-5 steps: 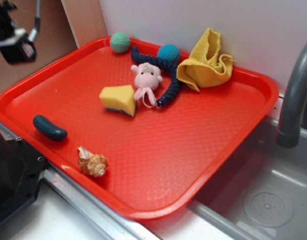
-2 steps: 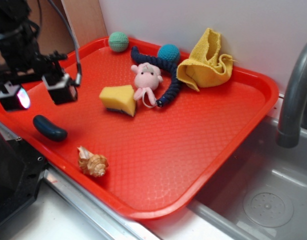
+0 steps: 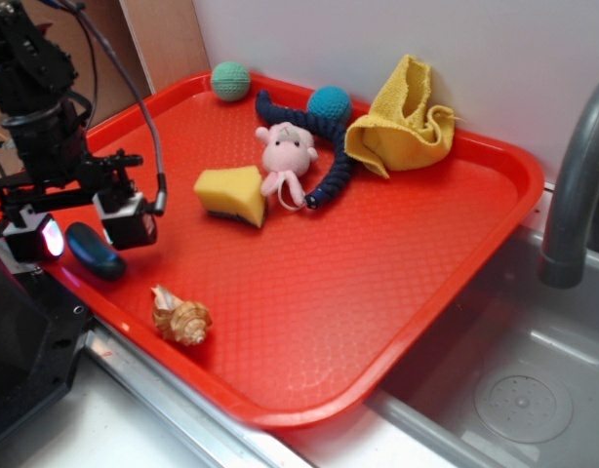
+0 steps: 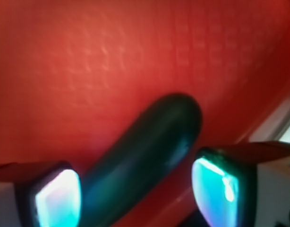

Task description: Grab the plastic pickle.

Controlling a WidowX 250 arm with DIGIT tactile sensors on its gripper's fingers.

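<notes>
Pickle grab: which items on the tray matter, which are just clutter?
Job: plastic pickle, gripper open, straddling it.

Clutter: yellow sponge, pink plush, navy rope, two knitted balls, yellow cloth, seashell, all on red tray.

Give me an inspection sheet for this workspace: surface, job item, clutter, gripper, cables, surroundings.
Surface: red tray, textured, beside a sink.
Job item: plastic pickle, dark teal, lying near the tray's left rim; in the wrist view it runs between the fingers.
Clutter: yellow sponge, pink plush toy, navy rope, two knitted balls, yellow cloth, seashell.
Gripper: gripper open, fingers straddling the pickle, not closed on it.
Cables: grey cable looping from the arm to the gripper.
Surroundings: grey faucet, sink basin, white wall.
</notes>
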